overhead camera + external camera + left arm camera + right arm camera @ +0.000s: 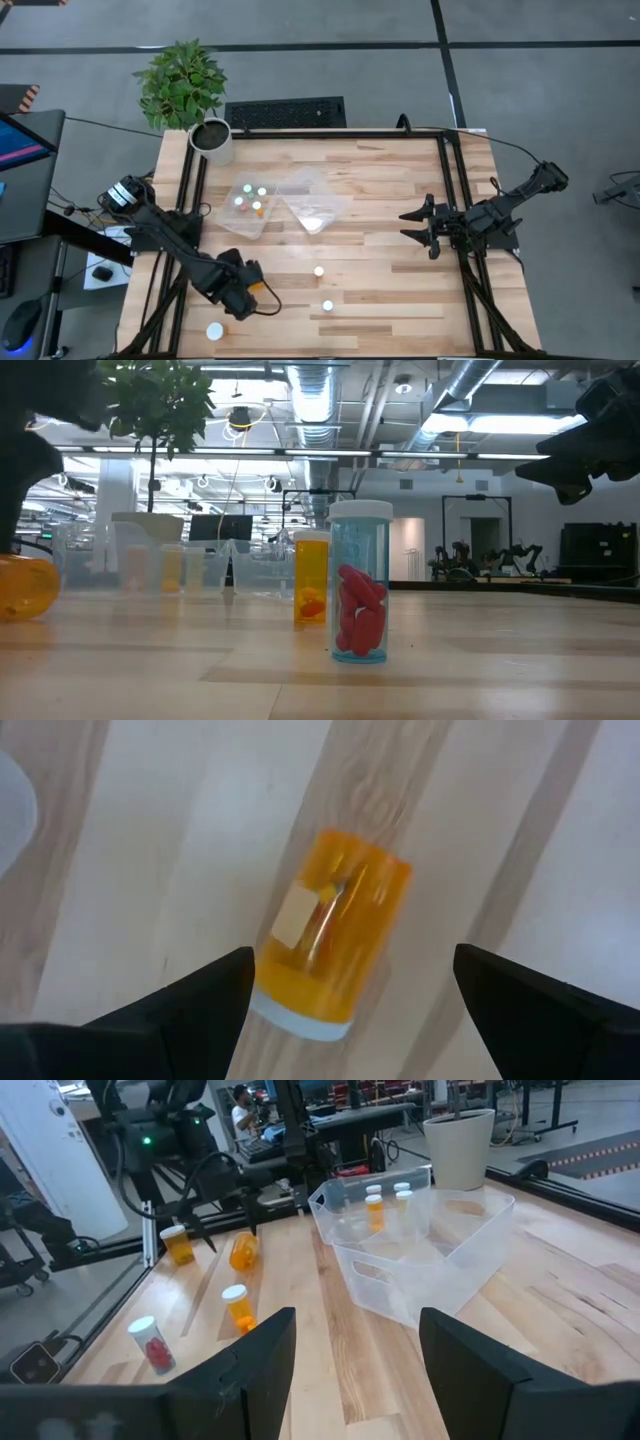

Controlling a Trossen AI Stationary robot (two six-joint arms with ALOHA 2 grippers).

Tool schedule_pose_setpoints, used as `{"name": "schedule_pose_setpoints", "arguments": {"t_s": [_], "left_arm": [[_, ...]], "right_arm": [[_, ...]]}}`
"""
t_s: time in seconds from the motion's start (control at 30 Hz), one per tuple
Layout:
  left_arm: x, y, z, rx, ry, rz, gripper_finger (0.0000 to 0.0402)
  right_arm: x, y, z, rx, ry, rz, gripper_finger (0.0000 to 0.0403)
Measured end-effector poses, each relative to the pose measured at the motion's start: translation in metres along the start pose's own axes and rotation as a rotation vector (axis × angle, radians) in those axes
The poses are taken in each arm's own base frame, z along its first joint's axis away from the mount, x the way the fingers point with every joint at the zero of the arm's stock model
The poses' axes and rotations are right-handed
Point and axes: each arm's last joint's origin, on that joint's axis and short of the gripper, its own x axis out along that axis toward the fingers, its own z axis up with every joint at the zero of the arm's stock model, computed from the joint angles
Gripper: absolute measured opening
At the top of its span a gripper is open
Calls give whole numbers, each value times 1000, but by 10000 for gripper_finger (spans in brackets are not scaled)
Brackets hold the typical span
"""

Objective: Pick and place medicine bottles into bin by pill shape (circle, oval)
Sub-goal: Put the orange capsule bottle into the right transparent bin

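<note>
An orange medicine bottle (335, 935) lies on its side on the wooden table, white cap (300, 1017) at one end. My left gripper (352, 960) hangs open just above it near the table's front left, one finger on either side and not touching. Three more bottles stand upright: an orange one (318, 270), a clear one with red pills (360, 595) and one by the front edge (214, 330). Several bottles stand in the left clear bin (236, 222). My right gripper (425, 225) waits open at the table's right side.
A second clear bin (322, 192) stands right of the first and touches it. A white plant pot (213, 140) stands at the far left corner. Black frame rails (445, 190) run along both table sides. Bare wood lies between the bins and my right arm.
</note>
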Motion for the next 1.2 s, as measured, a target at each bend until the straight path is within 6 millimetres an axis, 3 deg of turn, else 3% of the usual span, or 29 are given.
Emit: {"name": "schedule_pose_setpoints", "arguments": {"t_s": [0.47,0.97,1.2], "left_arm": [[20,11,-11,79,51,2,334],[22,15,-3,-2,141,-40,195],[12,12,20,-88,170,-119,193]], "right_arm": [[0,0,0,2,0,-1,226],[0,0,0,1,0,-1,226],[0,0,0,1,0,-1,226]]}}
